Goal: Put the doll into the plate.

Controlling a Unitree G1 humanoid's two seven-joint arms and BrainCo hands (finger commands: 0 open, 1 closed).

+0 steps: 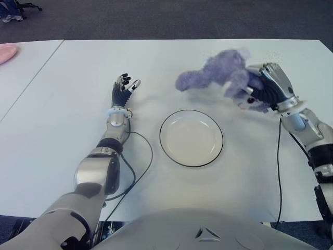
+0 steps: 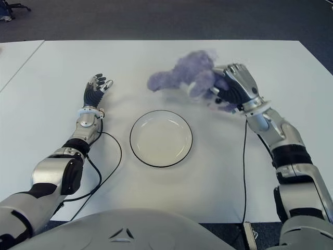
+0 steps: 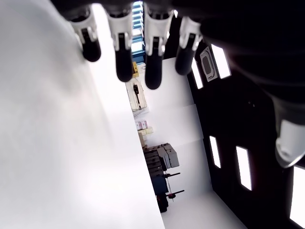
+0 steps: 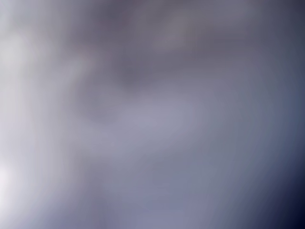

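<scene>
R hand point(image 1: 268, 88) clutching purple doll point(image 1: 218, 74) beyond plate point(image 1: 191, 138), L hand point(image 1: 123, 91) fingers released, cable point(image 1: 136, 172) beside plate

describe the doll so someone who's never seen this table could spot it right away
Start at the white table and find the round white plate near its middle. Just beyond the plate, toward the robot's right, the right hand grips the doll. It is the only soft, fuzzy purple thing there.

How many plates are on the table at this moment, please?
1. The white plate lies on the table in front of the robot, between the left robot hand and the right robot hand, holding nothing.
</scene>
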